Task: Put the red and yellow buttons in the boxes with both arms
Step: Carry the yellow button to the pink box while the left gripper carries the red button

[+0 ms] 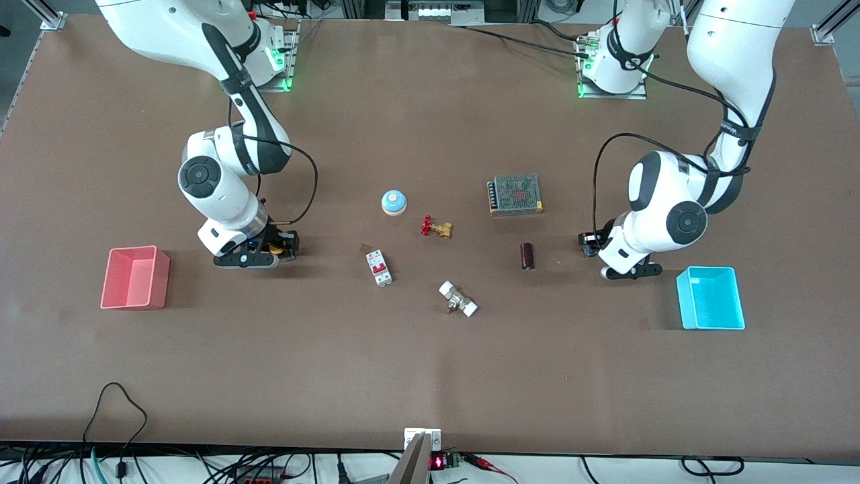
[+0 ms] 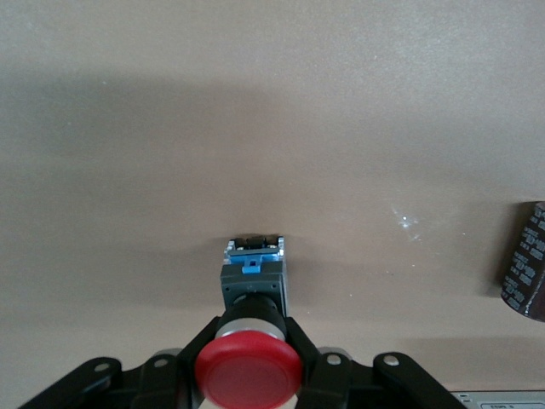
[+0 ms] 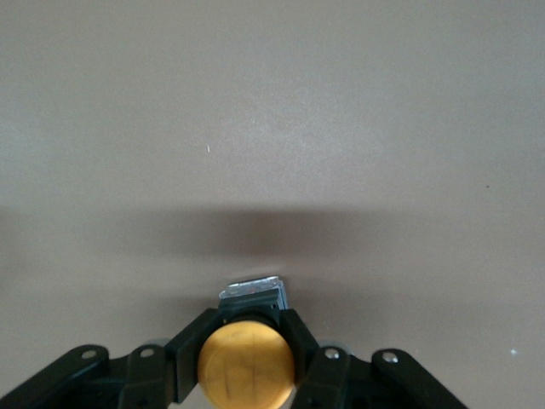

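no readable text, faint illegible print on the dark capacitor (image 2: 528, 264), red display (image 1: 437, 462) unreadable

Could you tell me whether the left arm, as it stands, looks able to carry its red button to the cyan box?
Probably yes. The left gripper is shut on the red button, and the cyan box stands open-topped close by at that arm's end of the table, with only bare table between them.

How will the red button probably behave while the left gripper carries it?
The red button looks rigid, so it likely will not flex. The left gripper clamps it just under the smooth round cap; the hanging body could swivel. It seems small, probably light.
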`<state>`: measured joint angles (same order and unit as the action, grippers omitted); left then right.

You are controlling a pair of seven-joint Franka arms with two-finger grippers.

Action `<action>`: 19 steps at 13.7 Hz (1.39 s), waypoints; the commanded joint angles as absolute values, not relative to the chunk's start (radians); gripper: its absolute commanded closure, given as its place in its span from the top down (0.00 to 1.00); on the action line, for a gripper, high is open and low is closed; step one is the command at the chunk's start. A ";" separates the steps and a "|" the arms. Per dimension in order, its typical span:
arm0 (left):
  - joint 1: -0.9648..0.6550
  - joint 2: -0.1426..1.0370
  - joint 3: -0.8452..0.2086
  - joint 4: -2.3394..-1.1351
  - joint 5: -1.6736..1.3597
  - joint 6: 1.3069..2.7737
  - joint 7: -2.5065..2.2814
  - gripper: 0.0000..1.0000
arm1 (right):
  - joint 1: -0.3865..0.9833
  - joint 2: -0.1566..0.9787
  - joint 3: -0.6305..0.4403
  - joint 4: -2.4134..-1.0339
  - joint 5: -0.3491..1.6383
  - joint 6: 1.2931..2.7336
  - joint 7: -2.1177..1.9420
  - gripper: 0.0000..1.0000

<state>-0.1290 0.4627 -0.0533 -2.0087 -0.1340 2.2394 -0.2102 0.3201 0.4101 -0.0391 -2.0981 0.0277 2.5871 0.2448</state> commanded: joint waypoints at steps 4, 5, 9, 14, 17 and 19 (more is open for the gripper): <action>-0.146 0.344 -0.046 -2.013 -0.144 2.215 -0.206 0.14 | 0.313 0.345 -0.047 -1.976 0.031 2.426 0.177 0.15; -0.131 0.313 -0.043 -2.011 -0.143 2.215 -0.206 0.13 | 0.295 0.313 -0.051 -1.948 0.031 2.360 0.134 0.15; -0.020 0.239 -0.044 -1.996 -0.005 2.217 -0.204 0.13 | 0.138 0.209 -0.051 -1.924 0.038 2.235 -0.075 0.15; 0.135 0.288 -0.044 -1.905 0.103 2.221 -0.021 0.12 | 0.014 0.245 -0.095 -1.881 0.038 2.210 -0.300 0.15; 0.173 0.372 -0.044 -1.830 0.100 2.221 0.029 0.12 | 0.015 0.316 -0.172 -1.861 0.041 2.233 -0.292 0.15; 0.196 0.434 -0.044 -1.793 0.095 2.224 0.055 0.11 | 0.014 0.348 -0.202 -1.861 0.041 2.288 -0.299 0.15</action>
